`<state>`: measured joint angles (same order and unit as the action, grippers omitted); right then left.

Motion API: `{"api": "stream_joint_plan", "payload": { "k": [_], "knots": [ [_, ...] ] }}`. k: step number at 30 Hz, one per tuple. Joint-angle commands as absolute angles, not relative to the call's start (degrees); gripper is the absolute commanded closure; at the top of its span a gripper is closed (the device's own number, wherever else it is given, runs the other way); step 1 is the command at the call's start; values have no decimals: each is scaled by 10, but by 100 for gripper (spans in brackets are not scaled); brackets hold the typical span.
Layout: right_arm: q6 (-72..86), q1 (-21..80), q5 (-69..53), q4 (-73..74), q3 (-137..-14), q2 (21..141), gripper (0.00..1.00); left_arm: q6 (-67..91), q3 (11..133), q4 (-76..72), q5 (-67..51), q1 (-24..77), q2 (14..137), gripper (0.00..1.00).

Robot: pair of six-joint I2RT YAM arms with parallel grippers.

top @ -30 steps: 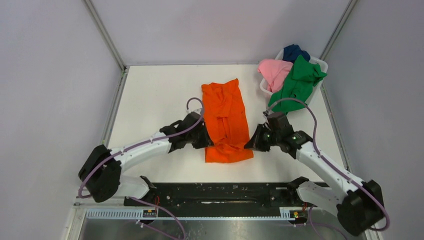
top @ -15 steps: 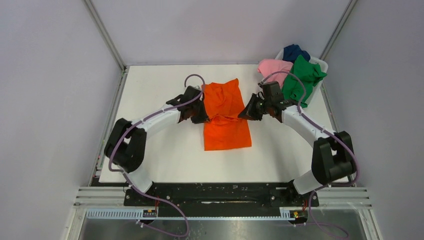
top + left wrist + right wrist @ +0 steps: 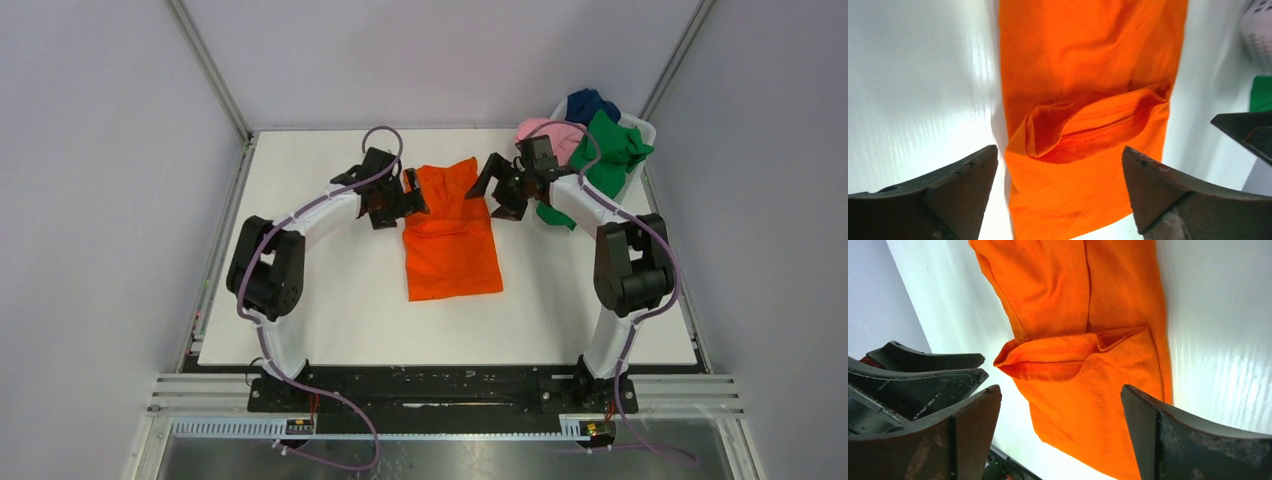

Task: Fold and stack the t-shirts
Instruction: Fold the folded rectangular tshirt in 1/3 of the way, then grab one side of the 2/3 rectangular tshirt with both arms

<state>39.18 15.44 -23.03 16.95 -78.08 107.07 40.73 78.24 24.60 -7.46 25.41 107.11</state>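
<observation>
At the middle of the white table (image 3: 320,290) we note the orange shirt (image 3: 450,240) lying flat as a long, narrow strip that runs away from the arm bases. A stitched hem lies across the strip about halfway along; both wrist views show it puckered into a loose, open pocket rather than pressed flat.

Left gripper (image 3: 1059,152): just beside the left edge of the orange shirt, at its far half. Its fingers (image 3: 958,175) are spread wide with nothing between them, and they are clear of the cloth.

Right gripper (image 3: 1060,390): just beside the right edge of the orange shirt, opposite the left one. Its fingers (image 3: 1168,425) are likewise spread wide and grip nothing.

To the right of the orange shirt and beyond its far end stands the white basket (image 3: 645,128). The green shirt (image 3: 612,150) spills over the basket rim on the side nearest the orange shirt. The pink shirt (image 3: 553,133) sits beside the green one, closer to the orange shirt, and the dark blue shirt (image 3: 588,103) is farthest from it.
</observation>
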Motion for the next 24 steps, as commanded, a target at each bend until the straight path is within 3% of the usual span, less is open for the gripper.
{"api": "stream_joint_plan", "payload": {
  "k": [1,14,20,24],
  "knots": [
    [358,151,-202,183,-782,1017,1,391,791,252,-93,248,1020,1],
    [344,151,-215,161,-418,810,3,468,486,172,-124,310,829,1],
    [347,155,-236,135,-383,824,22,495,463,153,-96,345,865,11],
    [351,158,-235,120,-372,844,37,501,470,150,-100,367,904,25]
  ]
}}
